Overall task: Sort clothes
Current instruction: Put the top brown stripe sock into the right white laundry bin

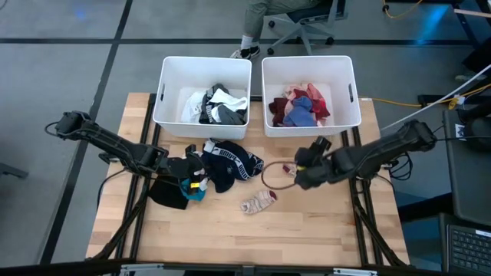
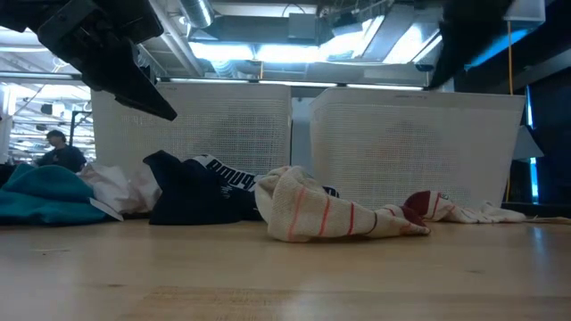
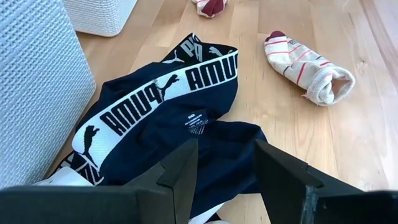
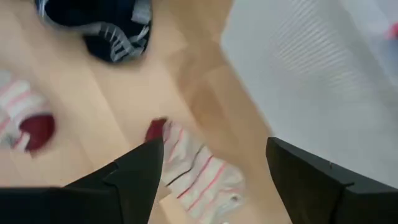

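Observation:
Loose clothes lie on the wooden table: a navy garment with a white lettered band [image 1: 232, 162] [image 3: 168, 99], a black piece [image 1: 167, 192], a teal piece [image 1: 196, 192] [image 2: 45, 194], a cream red-striped sock [image 1: 258, 202] [image 2: 330, 214] [image 3: 308, 65], and a second striped sock with a maroon toe [image 1: 287, 169] [image 4: 196, 171]. My left gripper [image 1: 198, 167] [image 3: 225, 168] hovers open over the navy garment. My right gripper [image 1: 301, 170] [image 4: 214, 168] hovers open above the second sock, close to the right bin. Neither gripper holds anything.
Two white bins stand at the table's far side. The left one [image 1: 170, 77] holds white, grey and black clothes; the right one [image 1: 349, 77] [image 4: 323, 81] holds red, pink and blue ones. Bare wood lies along the near edge [image 1: 245, 238]. A person sits beyond the table [image 1: 265, 23].

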Robot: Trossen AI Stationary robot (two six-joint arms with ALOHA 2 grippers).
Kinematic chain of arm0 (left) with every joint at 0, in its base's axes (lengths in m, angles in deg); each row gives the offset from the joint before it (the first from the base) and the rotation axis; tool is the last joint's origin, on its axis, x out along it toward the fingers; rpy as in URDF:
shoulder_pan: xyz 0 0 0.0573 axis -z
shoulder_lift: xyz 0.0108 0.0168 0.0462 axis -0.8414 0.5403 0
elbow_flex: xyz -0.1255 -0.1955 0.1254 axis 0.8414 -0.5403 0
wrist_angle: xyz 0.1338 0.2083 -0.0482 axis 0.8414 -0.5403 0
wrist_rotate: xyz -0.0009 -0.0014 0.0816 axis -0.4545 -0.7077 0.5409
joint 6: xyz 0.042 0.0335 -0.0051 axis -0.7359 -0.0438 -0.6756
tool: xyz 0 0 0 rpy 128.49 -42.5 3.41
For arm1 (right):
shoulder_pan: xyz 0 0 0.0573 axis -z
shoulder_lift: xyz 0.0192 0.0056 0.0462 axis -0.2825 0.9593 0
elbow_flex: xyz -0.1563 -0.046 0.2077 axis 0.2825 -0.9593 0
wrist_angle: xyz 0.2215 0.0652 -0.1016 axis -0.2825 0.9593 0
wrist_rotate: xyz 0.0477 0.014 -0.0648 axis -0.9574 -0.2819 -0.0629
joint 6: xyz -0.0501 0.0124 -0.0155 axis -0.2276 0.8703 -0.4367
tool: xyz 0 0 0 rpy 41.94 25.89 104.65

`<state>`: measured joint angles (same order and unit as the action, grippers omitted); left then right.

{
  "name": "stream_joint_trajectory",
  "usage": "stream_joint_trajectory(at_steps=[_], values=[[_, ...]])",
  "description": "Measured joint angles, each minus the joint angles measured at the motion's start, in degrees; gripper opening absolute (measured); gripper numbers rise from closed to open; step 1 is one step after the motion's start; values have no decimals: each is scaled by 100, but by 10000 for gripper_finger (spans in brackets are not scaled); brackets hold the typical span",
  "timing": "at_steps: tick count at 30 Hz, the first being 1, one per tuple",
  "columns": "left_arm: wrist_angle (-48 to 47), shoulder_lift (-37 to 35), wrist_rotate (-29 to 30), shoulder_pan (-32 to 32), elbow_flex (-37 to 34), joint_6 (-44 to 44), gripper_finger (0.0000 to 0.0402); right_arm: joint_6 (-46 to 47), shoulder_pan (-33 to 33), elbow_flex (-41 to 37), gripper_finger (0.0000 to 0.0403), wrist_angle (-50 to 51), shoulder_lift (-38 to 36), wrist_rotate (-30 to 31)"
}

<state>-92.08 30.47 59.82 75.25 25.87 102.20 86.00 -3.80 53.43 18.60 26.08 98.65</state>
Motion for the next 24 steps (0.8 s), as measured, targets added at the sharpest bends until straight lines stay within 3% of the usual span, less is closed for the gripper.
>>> stream_joint_trajectory(at_steps=[12, 17, 24], values=[[5, 0, 0, 0, 0, 0, 143, 264, -153, -2464, 285, -3112, 3, -340], [11, 0, 4, 0, 0, -37, 143, 345, -152, -3138, 285, -4164, 3, 201], [12, 0, 9, 0, 0, -17, 143, 195, -153, -3734, 285, -5368, 3, 188]])
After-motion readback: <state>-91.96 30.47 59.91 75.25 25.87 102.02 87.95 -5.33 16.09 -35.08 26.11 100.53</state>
